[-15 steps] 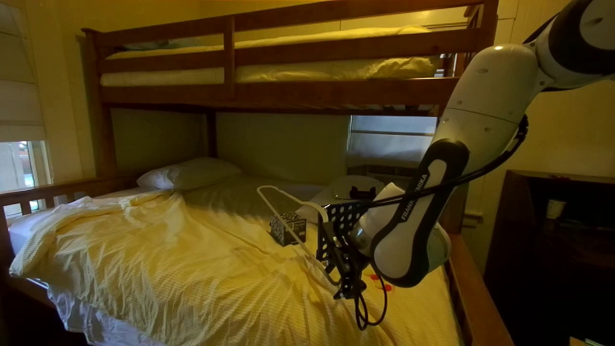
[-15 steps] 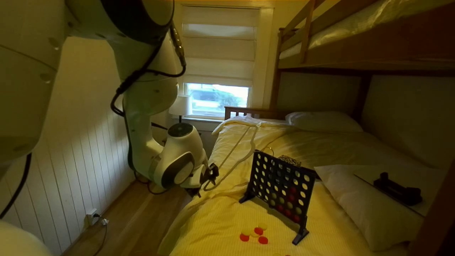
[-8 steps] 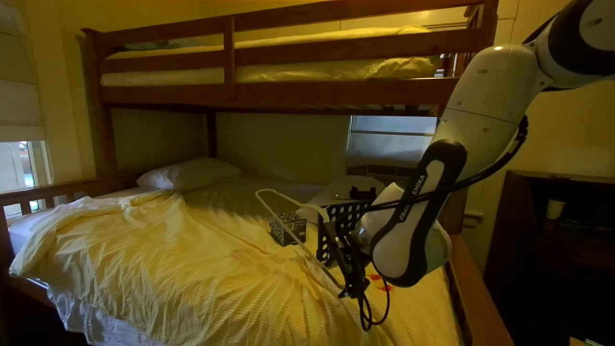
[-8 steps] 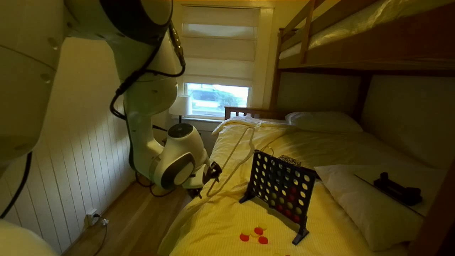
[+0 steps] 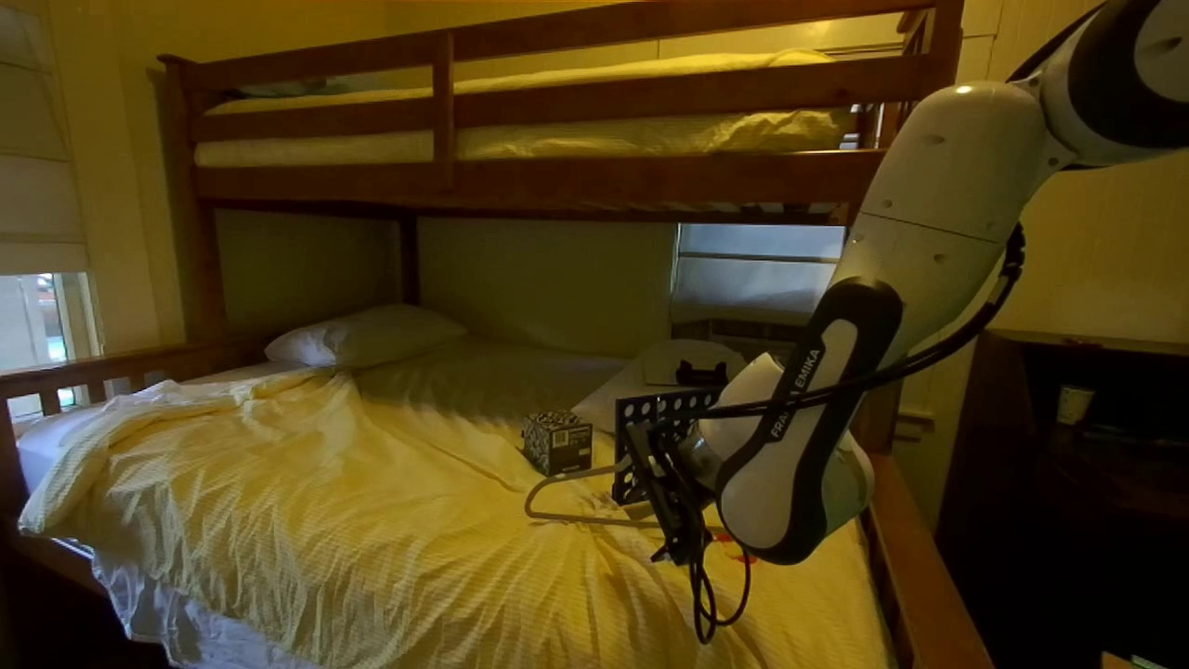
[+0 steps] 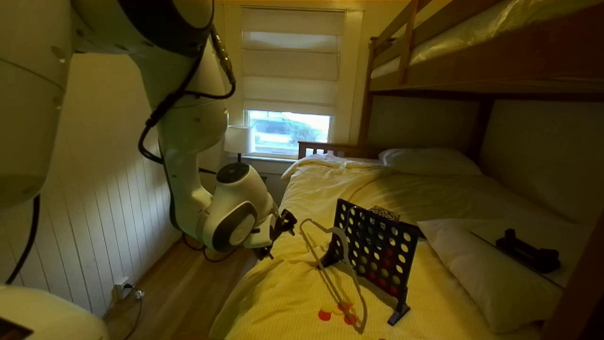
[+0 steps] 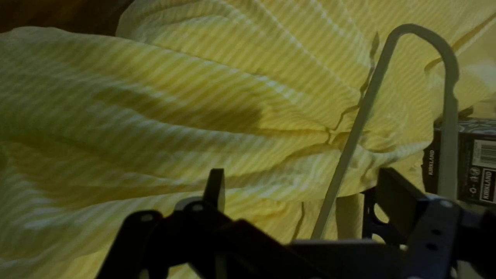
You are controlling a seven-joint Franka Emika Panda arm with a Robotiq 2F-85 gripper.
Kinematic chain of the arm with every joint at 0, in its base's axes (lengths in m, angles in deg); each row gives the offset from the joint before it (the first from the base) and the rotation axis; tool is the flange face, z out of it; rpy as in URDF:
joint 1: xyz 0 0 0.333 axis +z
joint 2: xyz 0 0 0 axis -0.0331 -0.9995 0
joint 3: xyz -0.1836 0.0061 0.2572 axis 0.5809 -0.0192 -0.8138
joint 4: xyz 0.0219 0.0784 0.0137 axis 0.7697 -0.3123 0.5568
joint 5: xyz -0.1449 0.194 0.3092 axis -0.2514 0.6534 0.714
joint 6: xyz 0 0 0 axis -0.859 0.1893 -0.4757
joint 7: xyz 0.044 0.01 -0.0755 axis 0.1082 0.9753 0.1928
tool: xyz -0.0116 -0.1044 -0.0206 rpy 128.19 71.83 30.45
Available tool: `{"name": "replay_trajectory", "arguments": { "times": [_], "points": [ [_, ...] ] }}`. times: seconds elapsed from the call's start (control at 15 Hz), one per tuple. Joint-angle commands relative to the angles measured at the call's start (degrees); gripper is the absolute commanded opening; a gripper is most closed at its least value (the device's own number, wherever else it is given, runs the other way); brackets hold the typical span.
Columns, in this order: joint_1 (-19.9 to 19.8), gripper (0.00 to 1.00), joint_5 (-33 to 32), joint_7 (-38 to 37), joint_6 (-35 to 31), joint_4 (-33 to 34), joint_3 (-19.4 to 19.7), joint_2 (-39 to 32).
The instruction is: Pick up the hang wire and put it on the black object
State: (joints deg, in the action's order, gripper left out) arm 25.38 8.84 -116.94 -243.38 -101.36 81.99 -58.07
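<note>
Black two-finger claw (image 7: 304, 190): fingers spread wide, pinching nothing.
Pale thin-barred triangular hang wire (image 7: 352, 144): loose, just off claw tips; in an exterior view it stands tilted between claw and the upright black hole-punched grid board (image 6: 375, 248). Metal or plastic, can't tell.
Hook: can't tell if caught on board. Judged: let-go step, hang unconfirmed.
Handling: likely light, stiff with slight spring, slick, hard to break; would probably twist or swing if pinched off-centre.
Take hold: middle of the long straight bar, opposite the hook, so hook stays free for hanging. In wrist view a bar shows in the gap between the fingers.
Grid board: past the hang wire from claw; red and pale round discs (image 6: 387, 260) in its slots, red ones mostly low.
Loose red and yellow flat discs (image 6: 324, 315): on the yellow striped bedcover (image 6: 278, 290), off claw's tips, by the hang wire's low end; under or beside, can't tell.
Dark patterned cardboard KIRKLAND box (image 5: 568, 448): beyond claw, near board; looks closed, contents hidden.
Small pale cup (image 5: 1075, 405): well apart from claw; inside not visible.
</note>
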Motion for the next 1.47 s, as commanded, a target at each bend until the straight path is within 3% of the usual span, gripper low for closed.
{"name": "replay_trajectory", "arguments": {
  "times": [0.0, 0.33, 0.6, 1.07, 1.2, 1.27, 1.4],
  "points": [
    [4.7, 1.0, 3.3, 2.2, -2.1, -0.1, 3.5, -0.6],
    [10.4, 1.0, 5.2, 4.2, -3.5, -1.2, 8.0, 0.2],
    [10.4, 1.0, 4.3, 3.6, -7.2, -3.3, 8.2, 2.4],
    [11.4, 1.0, 6.7, 6.5, -7.2, -8.9, 14.2, 7.4],
    [10.0, 1.0, 4.2, 5.2, -9.5, -10.5, 14.5, 9.5],
    [1.3, 1.0, 7.1, 9.2, -12.0, -10.6, 5.6, 11.1],
    [-5.0, 1.0, 3.8, 6.3, -16.3, -11.5, 0.1, 12.7]
  ]
}}
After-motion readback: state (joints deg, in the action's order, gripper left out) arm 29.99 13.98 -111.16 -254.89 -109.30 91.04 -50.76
